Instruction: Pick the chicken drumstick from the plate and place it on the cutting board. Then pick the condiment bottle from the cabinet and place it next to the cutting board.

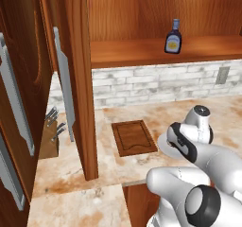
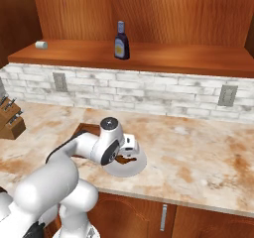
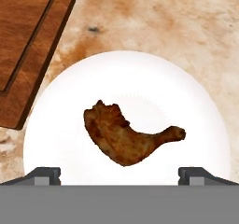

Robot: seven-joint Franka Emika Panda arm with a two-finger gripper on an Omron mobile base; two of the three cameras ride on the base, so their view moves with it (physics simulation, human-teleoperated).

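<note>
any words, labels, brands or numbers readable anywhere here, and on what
No text can be read.
The condiment bottle in the cabinet has a pale label, too small and blurred to read.
The plate, chicken drumstick and cutting board carry no writing.

Hand view: drumstick [image 3: 128, 139] lies on the plate [image 3: 186, 97], centre frame. The board [image 3: 28, 41] occupies the upper left, its corner just beside the plate rim. Left base view: board [image 1: 133, 137] at centre on the counter [image 1: 142, 115], bottle [image 1: 173, 38] upright on the cabinet [image 1: 142, 51] shelf, upper right. Knife block [image 1: 51, 138] stands at left.
</note>
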